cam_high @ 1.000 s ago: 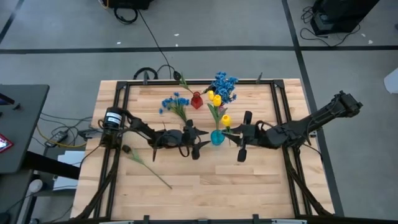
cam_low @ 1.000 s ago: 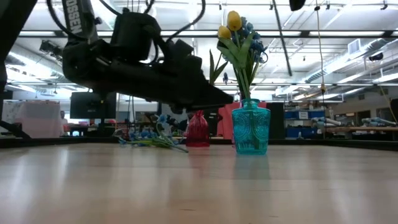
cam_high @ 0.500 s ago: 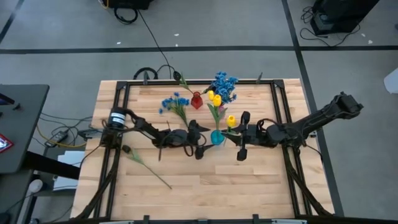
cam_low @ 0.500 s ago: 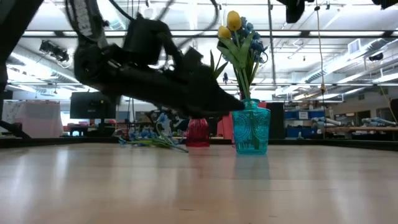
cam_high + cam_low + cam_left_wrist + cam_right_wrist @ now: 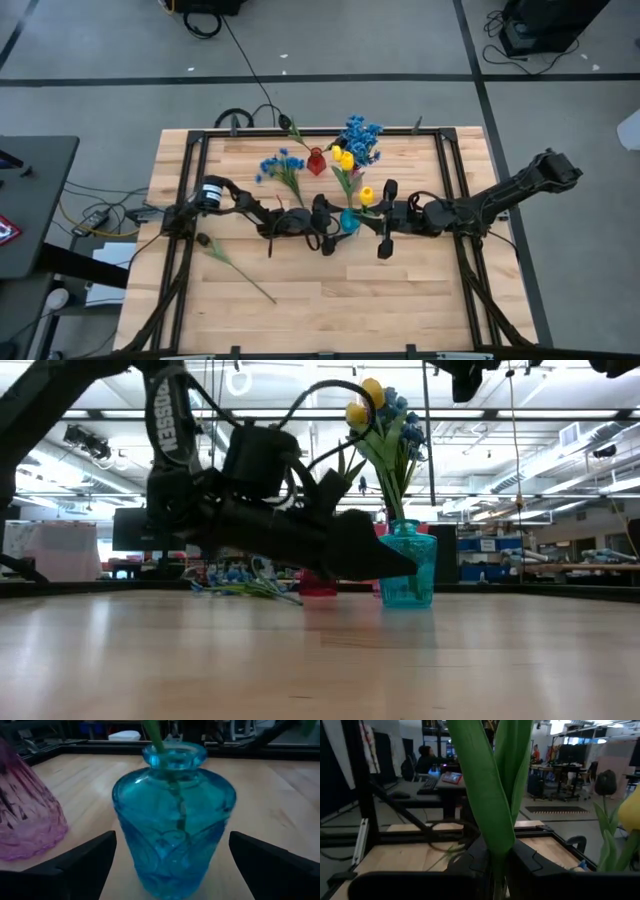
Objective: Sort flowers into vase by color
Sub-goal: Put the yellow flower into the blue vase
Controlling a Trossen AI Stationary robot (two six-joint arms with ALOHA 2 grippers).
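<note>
Around the blue vase (image 5: 172,820), left gripper (image 5: 335,222) fingers (image 5: 82,865) spread wide, one each side, not touching glass. Only the left wrist view shows that gap, plus a green stem (image 5: 175,802) running down inside the vase. Right gripper (image 5: 384,215) on the vase's other side, pinched shut on a yellow tulip (image 5: 365,194) stem; right wrist view shows its leaves (image 5: 487,785) rising from between the fingers. Low view puts the left arm in front of the vase, partly hiding the red vase (image 5: 318,582) beyond.

Count, high view: three vases; three yellow buds visible; two blue sprays, one in the pink vase, one loose (image 5: 280,168) beside the red vase; one dark-bloom stem (image 5: 232,263) lying well away, past the left arm.
</note>
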